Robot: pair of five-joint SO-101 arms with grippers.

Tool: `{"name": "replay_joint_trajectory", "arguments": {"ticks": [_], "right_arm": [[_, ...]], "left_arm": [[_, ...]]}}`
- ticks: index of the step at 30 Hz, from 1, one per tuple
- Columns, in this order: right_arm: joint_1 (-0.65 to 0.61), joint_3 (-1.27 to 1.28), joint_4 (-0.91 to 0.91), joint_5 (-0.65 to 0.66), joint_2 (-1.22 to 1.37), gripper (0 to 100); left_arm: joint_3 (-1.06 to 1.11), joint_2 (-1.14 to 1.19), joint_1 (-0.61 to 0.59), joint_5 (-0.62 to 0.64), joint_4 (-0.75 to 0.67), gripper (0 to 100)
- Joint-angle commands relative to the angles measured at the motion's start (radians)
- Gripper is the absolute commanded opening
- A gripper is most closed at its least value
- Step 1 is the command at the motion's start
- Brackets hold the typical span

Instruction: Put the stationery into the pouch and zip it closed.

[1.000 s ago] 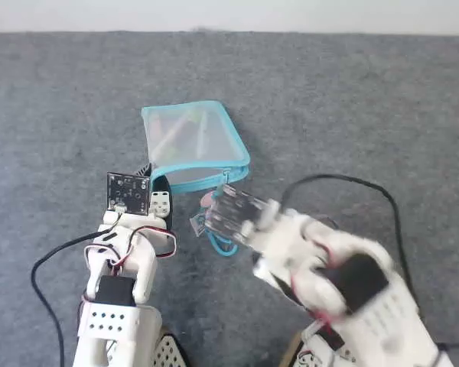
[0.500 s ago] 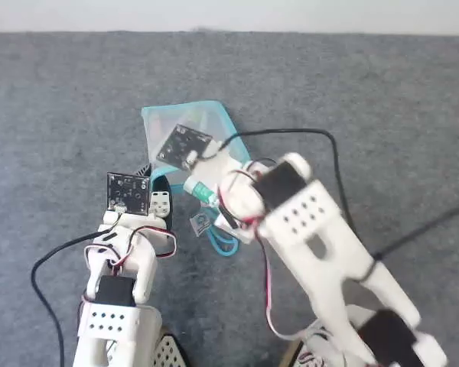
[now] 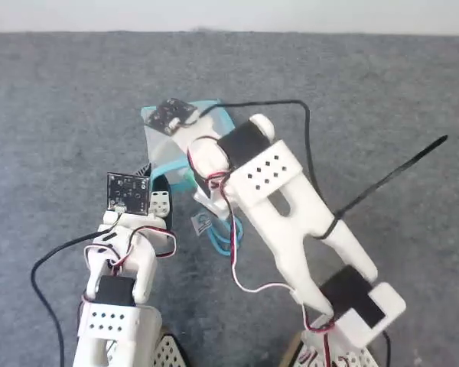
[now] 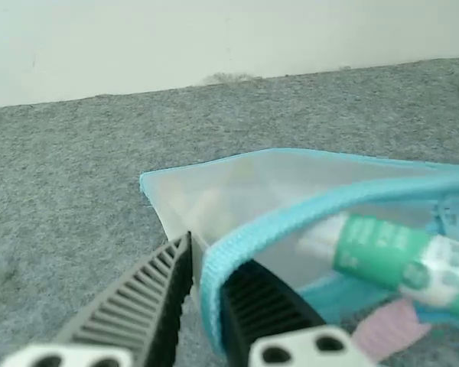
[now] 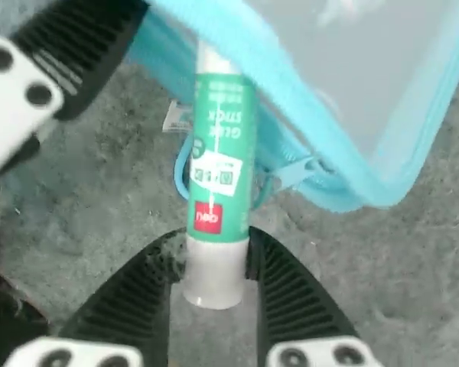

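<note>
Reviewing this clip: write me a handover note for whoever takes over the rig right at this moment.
Left claw: shut on the blue rim of the pouch, holding its mouth open.
Right claw: shut on the glue stick, whose far end sits under that rim, at the mouth.
The pouch lies on the grey table, zip open.
Done: glue stick picked up and brought to the mouth.
Left: push it in, release, zip the pouch closed.
</note>
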Motion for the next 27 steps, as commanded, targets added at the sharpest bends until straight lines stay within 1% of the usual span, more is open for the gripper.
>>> {"name": "replay_joint_trajectory", "arguments": {"ticks": [1,4,13,18,21,27], "right_arm": [[-0.013,-0.078,0.030,-0.017,-0.005,16.0],[-0.013,-0.080,0.018,-0.017,-0.012,22.0],[-0.013,-0.193,0.025,-0.023,-0.013,22.3],[-0.001,-0.201,0.035,-0.018,-0.012,22.3],[0.062,-0.199,0.038,-0.018,-0.012,22.3],[0.294,-0.155,0.036,-0.015,-0.016,22.3]], "left_arm": [[-0.010,0.006,0.014,-0.011,-0.003,1],[-0.010,0.006,0.014,-0.011,-0.003,1],[-0.010,0.006,0.014,-0.011,-0.003,1],[-0.010,0.006,0.012,-0.011,-0.003,1],[-0.010,0.006,0.009,-0.011,-0.003,1],[-0.012,0.006,0.009,-0.011,-0.003,1]]}}
